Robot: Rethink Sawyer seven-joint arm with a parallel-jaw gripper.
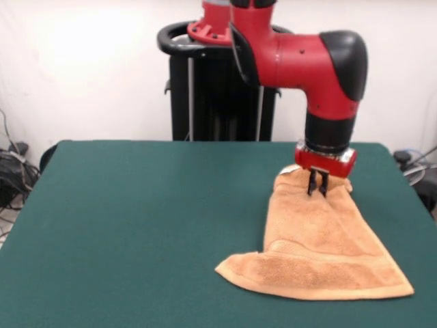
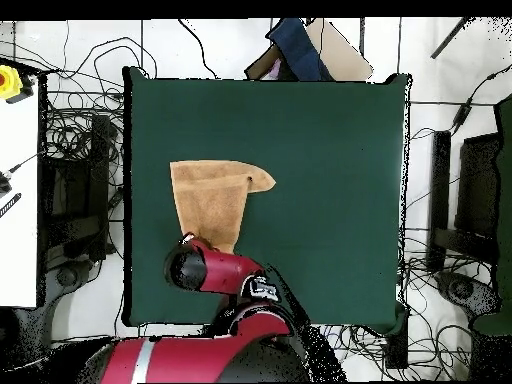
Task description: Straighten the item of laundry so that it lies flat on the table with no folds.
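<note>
While the gripper point(image 1: 318, 186) sits low over the pedestal-side end of the towel point(image 1: 321, 253), its two short black fingers look drawn close together on a pinch of terry, though the front view does not make it plain whether cloth is truly caught between them or they merely press into the pile. In the overhead view the arm's wrist hides the fingers altogether.

On the green felt table point(image 1: 150, 219) the towel lies toward one side and nearer the pedestal than the middle. It is clearly not flat: it narrows to a bunched tip under the gripper and widens away from the robot into a broad end, where a folded-over flap juts out sideways toward the table's centre, its woven band showing along the edge. From above the same shape reads as a tapering wedge point(image 2: 210, 205) with a pointed ear at the wide end.

Everything in the next move turns on this: the towel's long axis runs straight from the gripper away from the pedestal, so nearly all the cloth lies beyond the fingers, with bare table to the centre side. My judgement is that a drag of the pinched tip toward the robot would only tighten the wedge; spreading it calls for pulling sideways or regrasping a corner of the doubled flap.
</note>
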